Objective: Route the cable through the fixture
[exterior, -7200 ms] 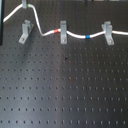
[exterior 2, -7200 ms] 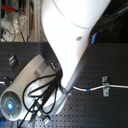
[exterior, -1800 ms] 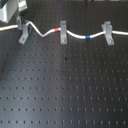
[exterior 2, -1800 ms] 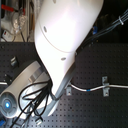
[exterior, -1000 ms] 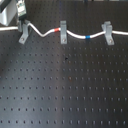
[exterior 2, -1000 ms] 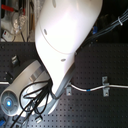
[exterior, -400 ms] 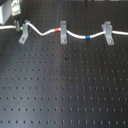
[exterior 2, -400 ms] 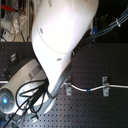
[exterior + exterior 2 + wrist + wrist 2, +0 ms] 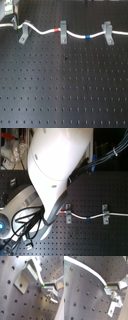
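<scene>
One end effector (image 9: 46,288) grips the cable (image 9: 37,269) beside the fixture (image 9: 26,277).

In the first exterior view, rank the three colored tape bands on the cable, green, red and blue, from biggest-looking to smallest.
1. Blue band and red band: look alike, so no ranking between them.
2. Green band: looks smallest, but it sits tucked against the gripper's fingers, so part may be hidden.
</scene>
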Controlling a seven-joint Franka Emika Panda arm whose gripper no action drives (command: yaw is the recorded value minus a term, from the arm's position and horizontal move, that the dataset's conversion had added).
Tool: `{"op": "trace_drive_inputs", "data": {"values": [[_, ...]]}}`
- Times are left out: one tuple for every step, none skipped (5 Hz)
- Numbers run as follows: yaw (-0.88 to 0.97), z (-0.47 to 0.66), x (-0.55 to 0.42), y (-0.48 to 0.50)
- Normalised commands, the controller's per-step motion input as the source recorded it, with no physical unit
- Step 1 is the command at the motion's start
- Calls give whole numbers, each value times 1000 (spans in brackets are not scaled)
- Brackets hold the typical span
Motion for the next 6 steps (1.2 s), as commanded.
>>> {"op": "trace_drive_inputs", "data": {"values": [[191, 63, -181, 36], [151, 55, -79, -1], [103, 72, -70, -13], [0, 1, -28, -43], [0, 60, -67, -101], [0, 0, -14, -21]]}}
